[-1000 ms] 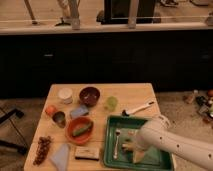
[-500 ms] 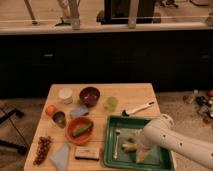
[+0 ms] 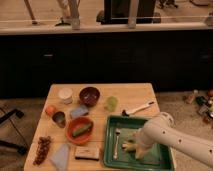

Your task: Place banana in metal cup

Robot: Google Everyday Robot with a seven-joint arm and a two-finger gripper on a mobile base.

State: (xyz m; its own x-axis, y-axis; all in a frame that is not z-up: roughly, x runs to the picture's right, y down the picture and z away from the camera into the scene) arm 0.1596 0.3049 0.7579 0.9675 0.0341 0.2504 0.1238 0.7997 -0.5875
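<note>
White arm (image 3: 175,140) enters from lower right, slanting down into the green tray (image 3: 162,159). Gripper (image 3: 137,148) sits low over the tray's middle. It is spread, not pinching.

Banana (image 3: 128,146) lies in the tray, pale yellow, right at the gripper's left edge, touching or nearly so. 1 spoon (image 3: 116,144) lies just left of it.

Metal cup (image 3: 59,119) stands well apart, near the table's (image 3: 135,92) left edge, upright. Orange bowl (image 3: 80,131) with 1 green piece stands between cup and tray.
</note>
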